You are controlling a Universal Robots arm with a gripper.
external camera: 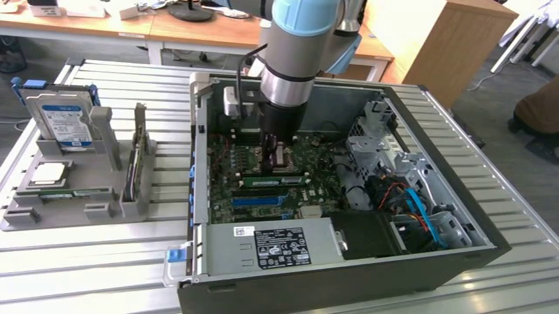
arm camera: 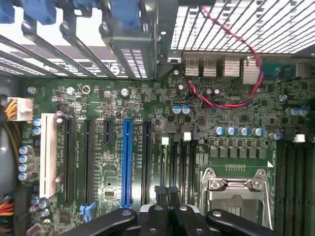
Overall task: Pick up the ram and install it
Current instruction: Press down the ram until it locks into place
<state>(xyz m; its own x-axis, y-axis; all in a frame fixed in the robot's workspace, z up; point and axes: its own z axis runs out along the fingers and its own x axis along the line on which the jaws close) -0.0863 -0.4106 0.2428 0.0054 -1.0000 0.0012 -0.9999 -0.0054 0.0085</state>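
The arm reaches down into the open computer case (external camera: 349,196), and the gripper (external camera: 277,156) sits low over the motherboard (external camera: 262,176). In the wrist view the gripper's (arm camera: 166,194) two fingertips are pressed together with no gap, and nothing shows between them. Their black linkage cuts off the board beneath.

A ram stick (external camera: 272,180) lies in a slot on the motherboard just in front of the gripper, green with a dark row of chips. Whether it is fully seated is hard to make out, though both its ends are in view; it looks level with the slot. In the wrist view the slots just beyond the fingertips are dark and narrow, and I cannot tell which one holds the stick.

The processor socket (arm camera: 231,194) with its metal latch frame sits beside the fingertips, partly cut off by the linkage. A blue expansion slot (arm camera: 127,162) runs on the other side.

Outside the case, to the exterior view's left, a grey parts holder (external camera: 78,196) carries a hard drive (external camera: 63,121) standing upright and a square processor chip (external camera: 48,173) lying flat.
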